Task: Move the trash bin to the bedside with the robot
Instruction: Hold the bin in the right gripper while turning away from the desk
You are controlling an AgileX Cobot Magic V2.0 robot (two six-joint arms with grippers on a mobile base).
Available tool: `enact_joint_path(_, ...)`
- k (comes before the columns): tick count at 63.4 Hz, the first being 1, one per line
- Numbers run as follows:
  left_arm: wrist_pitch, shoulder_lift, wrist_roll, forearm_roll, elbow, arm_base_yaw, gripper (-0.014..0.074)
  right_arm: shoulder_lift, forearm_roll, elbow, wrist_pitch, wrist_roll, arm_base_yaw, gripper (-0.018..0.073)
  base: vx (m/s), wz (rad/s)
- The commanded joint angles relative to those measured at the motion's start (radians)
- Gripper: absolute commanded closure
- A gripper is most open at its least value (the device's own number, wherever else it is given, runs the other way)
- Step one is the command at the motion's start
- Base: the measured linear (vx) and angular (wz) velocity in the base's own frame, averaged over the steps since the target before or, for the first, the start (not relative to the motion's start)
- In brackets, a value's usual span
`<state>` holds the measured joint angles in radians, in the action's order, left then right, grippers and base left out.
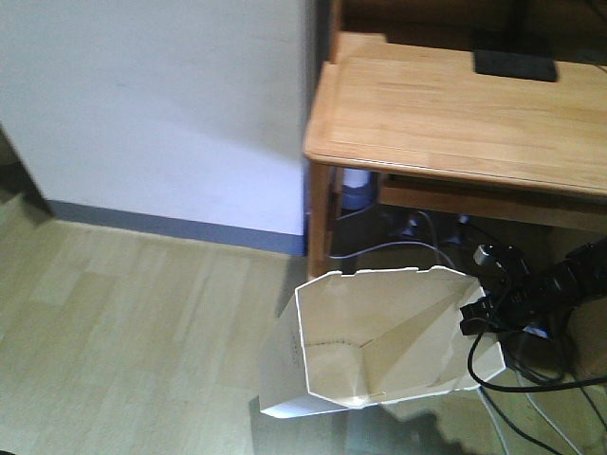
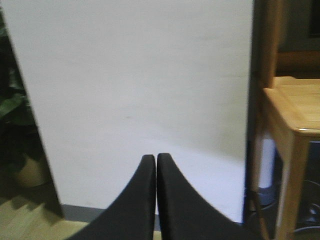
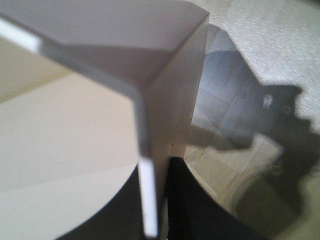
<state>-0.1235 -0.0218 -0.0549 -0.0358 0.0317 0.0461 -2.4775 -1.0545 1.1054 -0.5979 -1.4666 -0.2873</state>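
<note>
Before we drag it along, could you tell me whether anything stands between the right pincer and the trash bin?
Nothing does: the right pincer is on the trash bin, its rim wall held between the fingers. The bed is not in view, so the way there cannot be judged.

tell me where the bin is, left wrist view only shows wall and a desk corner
Observer: The trash bin hangs above the floor just in front of the desk leg.
Operator: has the right arm got it
Observer: Yes, the right gripper is shut on the bin's rim, one finger inside, one outside.
Operator: anything lying near it
Observer: Black cables trail on the floor beside the gripped side.
</note>
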Motion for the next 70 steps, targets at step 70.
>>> enact_joint_path(70,0.073,-0.005,-0.004,0.001,-0.024,0.000,0.0603,0.075,-0.063,0.011,-0.225,-0.008,-0.002,0.0564,0.00,0.46)
